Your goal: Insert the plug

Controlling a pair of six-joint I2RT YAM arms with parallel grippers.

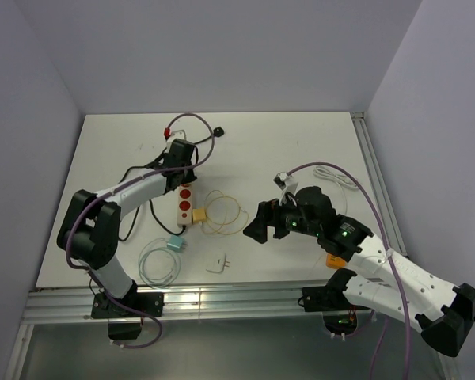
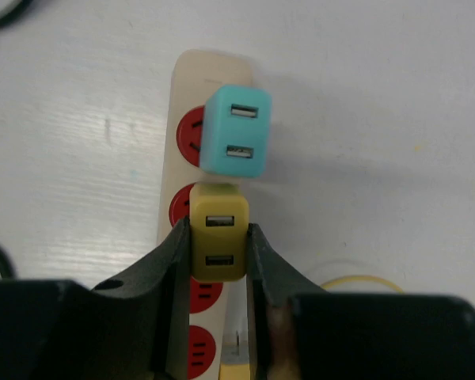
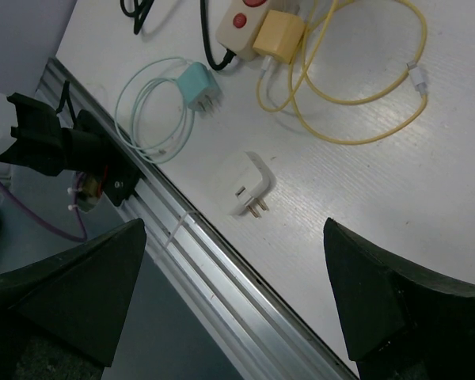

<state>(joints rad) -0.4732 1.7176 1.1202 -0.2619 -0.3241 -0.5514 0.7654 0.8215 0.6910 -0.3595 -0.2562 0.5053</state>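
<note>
A cream power strip (image 2: 191, 70) with red sockets lies on the white table; it also shows in the top view (image 1: 183, 207). A teal USB charger (image 2: 235, 132) sits in a socket at its far end. My left gripper (image 2: 219, 231) is shut on a yellow USB charger (image 2: 218, 255), holding it upright over the neighbouring socket; its prongs are hidden. My right gripper (image 1: 261, 226) is open and empty, hovering above the table's front part. A white plug (image 3: 248, 184) lies loose below it, prongs pointing along the table edge.
A second yellow charger (image 3: 279, 36) with a looped yellow cable (image 3: 356, 119) sits at the strip's near end. A teal charger (image 3: 198, 85) with a coiled teal cable lies near the front edge. A metal rail (image 3: 222, 269) borders the table front. A black cable runs at the left.
</note>
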